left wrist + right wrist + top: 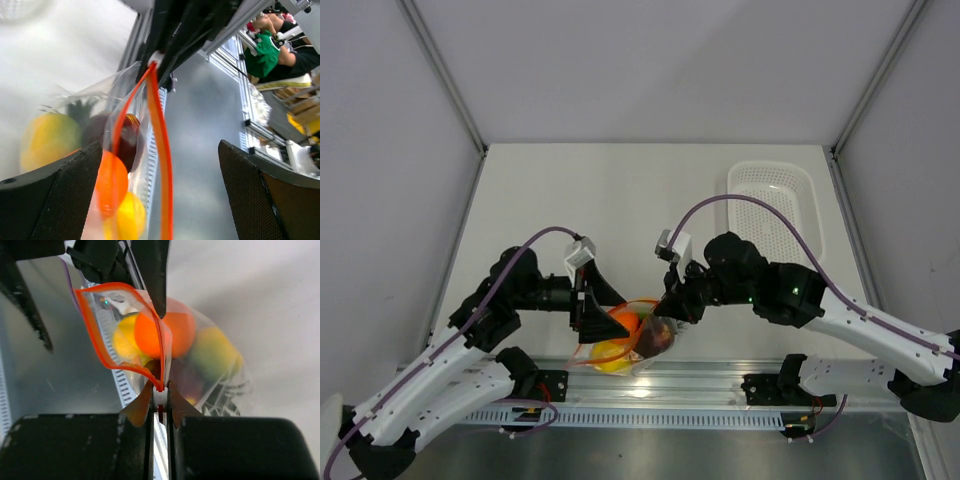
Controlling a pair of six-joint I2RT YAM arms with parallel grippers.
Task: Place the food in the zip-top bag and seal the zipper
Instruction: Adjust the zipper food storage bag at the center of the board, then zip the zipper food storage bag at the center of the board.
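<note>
The clear zip-top bag (642, 345) sits between both grippers at the table's near edge. Inside it are the orange (625, 322), the yellow pear (609, 356) and the dark red fruit (656, 338). My right gripper (160, 399) is shut on the white slider (160, 395) at the end of the red-orange zipper (92, 335), whose mouth gapes open beyond it. My left gripper (160, 200) is open, with the zipper (162, 150) and the bag's mouth between its wide-spread fingers (60, 200). The left wrist view also shows the yellow-green fruit (50, 137) and the pineapple (80, 110).
A white perforated basket (775, 205) stands at the back right of the table. An aluminium rail (720, 385) runs along the near edge just below the bag. Both arms (790, 290) crowd the middle front.
</note>
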